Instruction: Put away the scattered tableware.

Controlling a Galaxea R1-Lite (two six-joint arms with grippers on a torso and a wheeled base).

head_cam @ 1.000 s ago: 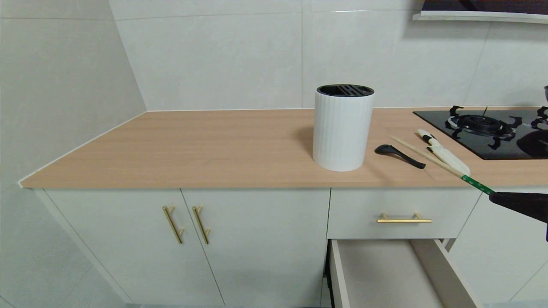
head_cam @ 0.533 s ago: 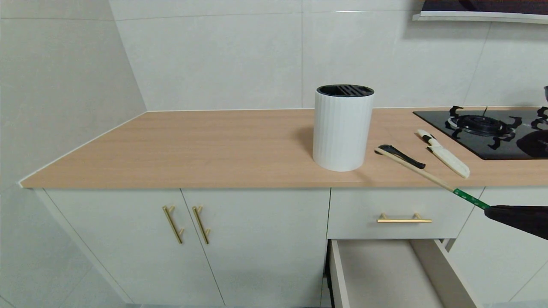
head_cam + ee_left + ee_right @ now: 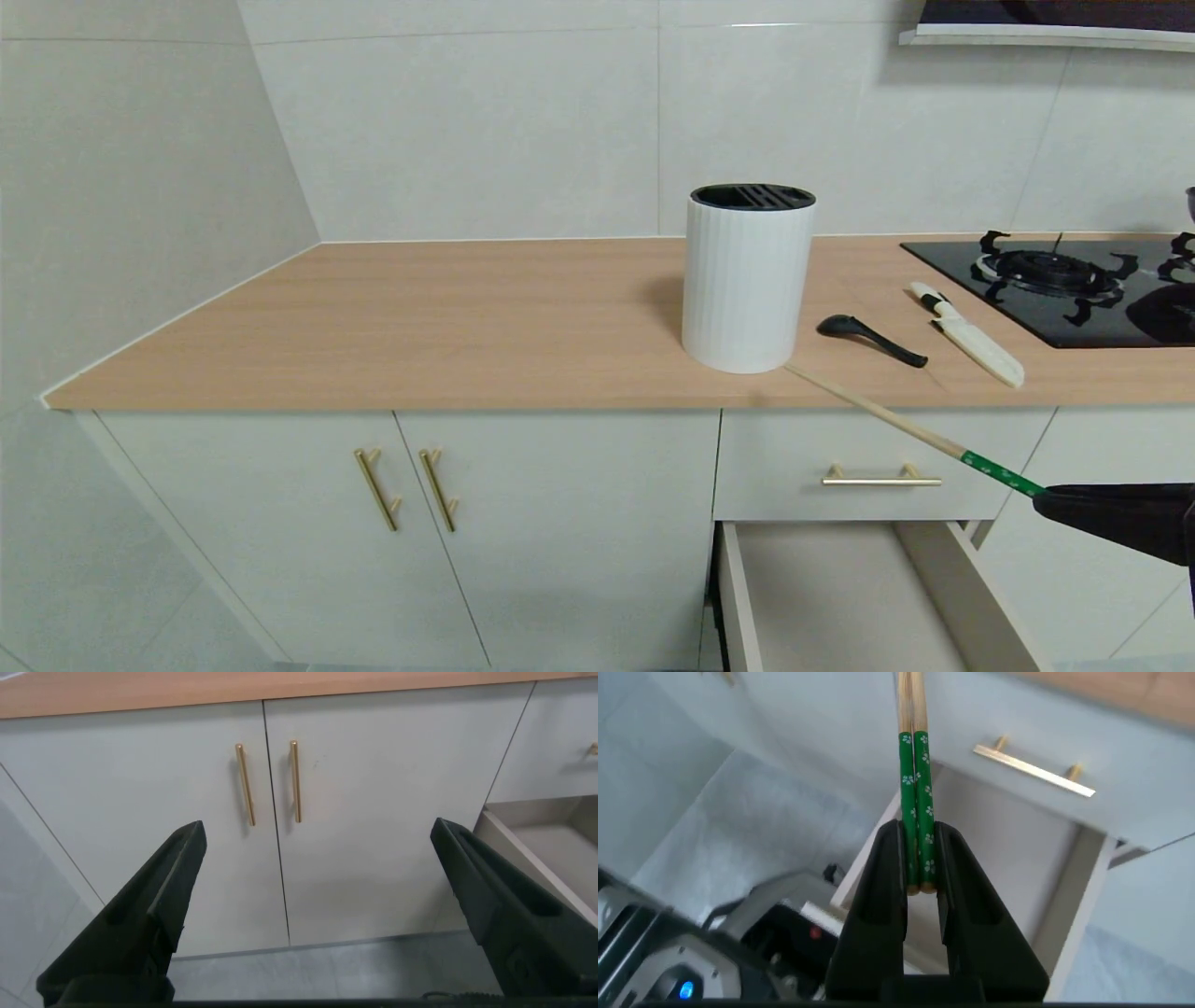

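Note:
A pair of wooden chopsticks (image 3: 896, 427) with green ends (image 3: 914, 793) is pinched in my right gripper (image 3: 1053, 500), which is shut on it (image 3: 918, 838). It hangs in front of the upper drawer front, above the open drawer (image 3: 738, 597). The chopstick tips point toward the base of the white ribbed utensil holder (image 3: 745, 289) on the wooden counter (image 3: 420, 327). A black spoon (image 3: 870, 339) and a white knife (image 3: 971, 338) lie on the counter right of the holder. My left gripper (image 3: 318, 835) is open and low, facing the cabinet doors.
A black gas hob (image 3: 1064, 285) sits at the counter's right end. Two cabinet doors with gold handles (image 3: 268, 782) are below the counter. The upper drawer with a gold handle (image 3: 880, 481) is closed. The tiled wall runs behind and on the left.
My right gripper has carried the chopsticks off the counter, down and to the left. The spoon, knife and holder have stayed put.

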